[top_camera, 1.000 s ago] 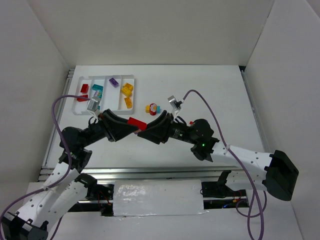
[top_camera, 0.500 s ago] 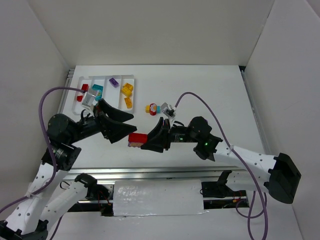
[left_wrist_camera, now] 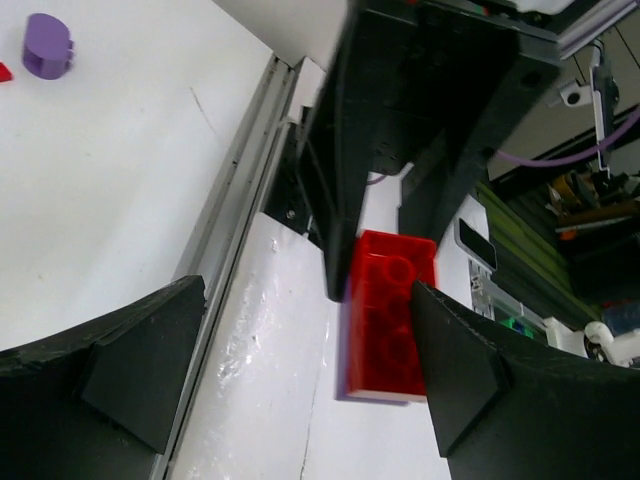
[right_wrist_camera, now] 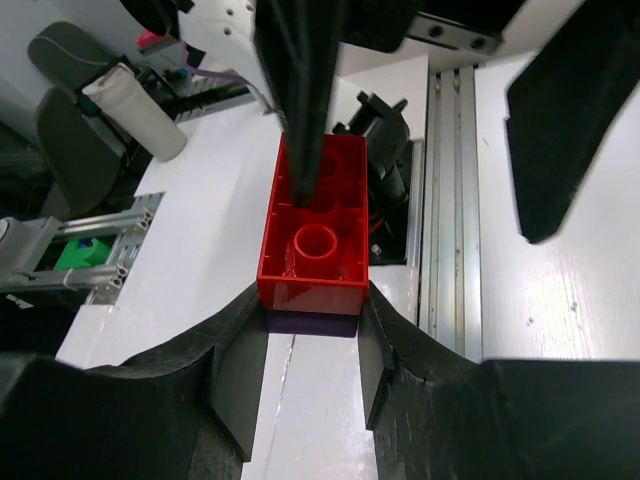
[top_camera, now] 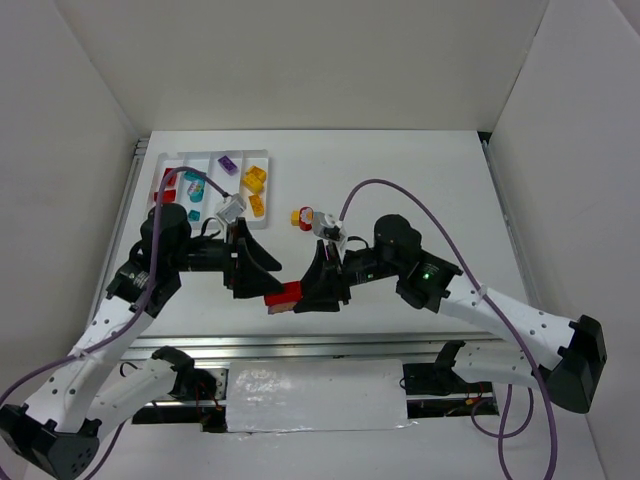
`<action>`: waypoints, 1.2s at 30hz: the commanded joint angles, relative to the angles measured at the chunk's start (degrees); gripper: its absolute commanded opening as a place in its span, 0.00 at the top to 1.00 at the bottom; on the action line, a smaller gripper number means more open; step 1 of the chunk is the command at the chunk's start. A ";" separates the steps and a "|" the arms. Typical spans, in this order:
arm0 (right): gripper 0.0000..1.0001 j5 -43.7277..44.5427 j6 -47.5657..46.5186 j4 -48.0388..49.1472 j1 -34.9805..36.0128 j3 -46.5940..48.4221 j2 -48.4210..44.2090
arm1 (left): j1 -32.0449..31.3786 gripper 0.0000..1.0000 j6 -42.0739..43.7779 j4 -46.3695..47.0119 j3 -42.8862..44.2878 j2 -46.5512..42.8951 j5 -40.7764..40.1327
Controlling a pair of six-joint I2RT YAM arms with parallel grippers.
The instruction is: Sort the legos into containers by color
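A red brick [right_wrist_camera: 315, 225] stacked on a purple brick [right_wrist_camera: 312, 324] is clamped by the right gripper [right_wrist_camera: 310, 305] at the table's 6 o'clock edge, well apart from the tray [top_camera: 215, 180] at 10 o'clock. The left gripper [left_wrist_camera: 300, 350] is spread wide, one finger at the red brick. If the pair is pulled off-centre, it could be twisted loose and dropped over the edge.

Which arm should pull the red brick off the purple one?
Left, probably. The right gripper is shut on the red brick, which sits on the purple brick. The left gripper is open right beside the red brick's free end, and the tray lies on its side.
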 commanded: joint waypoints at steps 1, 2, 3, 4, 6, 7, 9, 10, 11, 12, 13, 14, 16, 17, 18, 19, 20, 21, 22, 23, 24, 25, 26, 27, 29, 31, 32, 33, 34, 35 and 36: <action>1.00 0.67 -3.00 -3.96 -0.24 2.93 -0.17 | -0.75 0.05 2.29 1.30 -0.52 -2.52 4.38; 1.00 1.02 -3.35 -4.32 -0.24 3.55 0.35 | -0.75 0.05 1.86 1.91 -0.87 -3.13 4.46; 1.00 1.29 -3.52 -4.76 -0.33 3.81 0.53 | -0.84 0.05 1.94 1.92 -0.88 -3.31 4.90; 1.00 1.55 -3.70 -5.46 -0.24 4.08 0.71 | -0.84 0.05 2.11 1.74 -0.79 -3.31 4.99; 1.00 1.90 -4.23 -5.90 -0.24 4.61 1.06 | -0.84 0.05 2.73 0.69 -0.44 -3.05 4.91; 1.00 1.91 -4.49 -6.60 -0.24 4.87 1.06 | -0.92 0.05 2.99 0.25 -0.35 -2.96 4.56; 1.00 1.91 -4.75 -6.96 -0.24 5.48 1.32 | -0.92 0.05 3.17 0.59 -0.44 -2.52 4.73; 1.00 1.82 -5.10 -6.96 -0.24 5.83 1.67 | -0.93 0.05 2.82 0.95 -0.70 -2.44 5.08; 1.00 2.17 -4.93 -6.96 -0.33 6.10 1.68 | -0.93 0.05 2.47 1.38 -1.14 -2.35 5.25; 1.00 2.17 -4.93 -6.96 -0.24 6.10 1.76 | -1.01 0.05 2.29 1.74 -1.31 -2.26 5.52; 1.00 2.08 -4.84 -6.96 -0.33 6.19 1.76 | -1.19 0.06 2.12 2.44 -1.58 -2.26 5.52; 1.00 2.08 -4.76 -6.96 -0.24 6.36 1.76 | -1.19 0.06 1.94 2.62 -1.84 -2.26 5.35; 1.00 2.34 -4.93 -6.96 -0.24 6.80 1.76 | -1.36 0.10 1.77 2.97 -2.02 -2.17 5.43; 1.00 2.52 -4.84 -7.39 -0.33 7.24 2.11 | -1.63 0.13 1.50 3.23 -1.84 -2.00 5.52; 1.00 2.69 -5.02 -8.36 -0.24 7.42 2.46 | -1.72 0.16 1.41 3.41 -1.93 -1.91 5.69; 1.00 2.61 -5.02 -8.71 -0.24 7.94 3.25 | -2.06 0.21 1.24 3.85 -1.76 -1.91 5.70; 1.00 2.43 -5.28 -9.06 -0.33 8.38 3.61 | -2.24 0.25 1.32 3.85 -1.67 -1.82 5.61; 1.00 2.35 -5.28 -9.24 -0.24 8.65 3.96 | -2.42 0.34 1.33 4.02 -1.58 -1.82 5.69; 1.00 2.26 -5.11 -8.90 -0.24 8.82 4.48 | -2.77 0.37 1.24 4.29 -1.58 -1.73 5.52; 1.00 2.43 -4.85 -8.81 -0.33 9.00 4.66 | -2.95 0.42 1.24 4.46 -1.49 -1.73 5.52; 1.00 2.61 -4.67 -8.63 -0.33 9.00 4.84 | -3.12 0.46 1.24 4.64 -1.58 -1.82 5.52; 1.00 2.87 -4.49 -8.54 -0.24 9.26 5.36 | -3.21 0.58 1.32 4.73 -1.40 -1.82 5.35; 1.00 2.96 -4.58 -8.89 -0.24 9.61 5.54 | -3.38 0.65 1.59 4.55 -1.32 -1.99 5.08; 1.00 2.96 -4.67 -9.24 -0.24 9.88 5.80 | -3.30 0.72 1.76 4.55 -1.14 -2.17 4.38; 1.00 2.96 -5.89 -10.82 -0.33 10.32 6.77 | -3.30 0.92 2.46 4.03 -0.35 -2.96 2.80; 1.00 2.44 -8.17 -12.75 -0.24 10.06 7.56 | -3.30 1.00 2.29 3.32 0.53 -3.57 0.25; 1.00 2.26 -9.40 -13.63 -0.24 9.80 7.65 | -3.30 1.00 2.12 3.32 0.88 -3.58 -0.54; 1.00 2.26 -10.28 -14.25 -0.24 8.58 7.83 | -3.30 1.00 1.94 3.32 1.32 -3.32 -1.24; 1.00 2.00 -10.99 -13.82 -0.24 7.78 7.65 | -3.30 1.00 1.51 3.76 1.50 -2.53 -1.33; 1.00 2.08 -11.08 -13.38 -0.24 6.99 7.48 | -3.21 1.00 1.33 4.02 1.67 -2.00 -1.68; 1.00 2.34 -11.08 -12.59 -0.42 5.59 7.30 | -3.30 1.00 0.98 4.20 2.02 -0.86 -2.30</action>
